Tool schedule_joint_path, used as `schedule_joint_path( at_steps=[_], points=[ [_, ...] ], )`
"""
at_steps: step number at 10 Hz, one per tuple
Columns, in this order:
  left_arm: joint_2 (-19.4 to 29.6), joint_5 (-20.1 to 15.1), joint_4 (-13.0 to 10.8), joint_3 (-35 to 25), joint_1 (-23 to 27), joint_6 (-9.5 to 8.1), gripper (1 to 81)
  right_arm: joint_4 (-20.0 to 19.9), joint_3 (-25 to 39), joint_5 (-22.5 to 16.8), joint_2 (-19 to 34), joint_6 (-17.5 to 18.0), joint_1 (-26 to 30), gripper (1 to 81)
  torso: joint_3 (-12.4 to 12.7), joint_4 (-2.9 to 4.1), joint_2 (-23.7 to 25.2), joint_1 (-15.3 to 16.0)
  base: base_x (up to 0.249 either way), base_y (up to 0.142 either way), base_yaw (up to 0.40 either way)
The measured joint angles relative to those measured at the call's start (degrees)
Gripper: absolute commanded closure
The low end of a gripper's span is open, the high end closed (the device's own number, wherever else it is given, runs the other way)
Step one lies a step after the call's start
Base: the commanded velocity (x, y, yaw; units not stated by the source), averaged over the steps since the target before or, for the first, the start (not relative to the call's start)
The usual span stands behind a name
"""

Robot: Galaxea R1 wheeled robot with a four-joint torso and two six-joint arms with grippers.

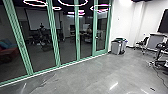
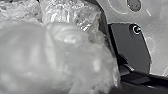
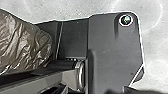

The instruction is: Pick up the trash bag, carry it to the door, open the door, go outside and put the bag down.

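Trash bag [image 2: 62,55]: one mass of pale, cloudy plastic film, close by the left tool; bulging and smooth in its nearer part, crinkled and glossy beyond. Near the right tool, one rounded surface of brown film [image 3: 23,46], shiny, with many fine creases. Whether both belong to one bag cannot be told. State of left tool: cannot tell whether apart, together or clamped on the bag. State of right tool: likewise cannot tell.

Well ahead of both tools: one glass wall [image 1: 66,46], tall flat panes in green frames. One door [image 1: 101,52], glazed and green-framed, at the wall's right end. To the right of the door, at least two grey bins [image 1: 115,48], boxy, side by side against a white wall [image 1: 122,22]. Farther right, one black chair [image 1: 142,43]. Behind the glass, one red sofa [image 1: 8,53]. Floor [image 1: 82,77]: grey, polished, streaked with reflections.
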State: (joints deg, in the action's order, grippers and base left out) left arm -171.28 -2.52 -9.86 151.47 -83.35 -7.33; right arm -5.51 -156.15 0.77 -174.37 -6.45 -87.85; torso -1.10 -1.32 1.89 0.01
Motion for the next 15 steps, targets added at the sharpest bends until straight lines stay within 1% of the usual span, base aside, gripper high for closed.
schedule_joint_path(
  at_steps=[10,14,15],
  points=[
    [0.13,0.0,0.0,0.02,0.02,0.0,81.1,0.0,0.02,0.11,-0.05,0.0,-0.07,1.0,0.0,0.0,0.0,0.0,0.125,-0.07,0.0],
    [0.16,-0.01,0.0,0.02,0.0,0.0,81.1,0.0,0.02,0.11,-0.05,0.0,-0.09,1.0,0.0,0.0,0.0,-0.01,0.125,-0.061,0.0],
    [0.16,-0.01,0.0,0.02,0.0,0.0,81.1,0.0,0.02,0.11,-0.05,0.0,-0.07,1.0,0.0,0.0,0.0,0.0,0.125,0.0,0.0]
  ],
)
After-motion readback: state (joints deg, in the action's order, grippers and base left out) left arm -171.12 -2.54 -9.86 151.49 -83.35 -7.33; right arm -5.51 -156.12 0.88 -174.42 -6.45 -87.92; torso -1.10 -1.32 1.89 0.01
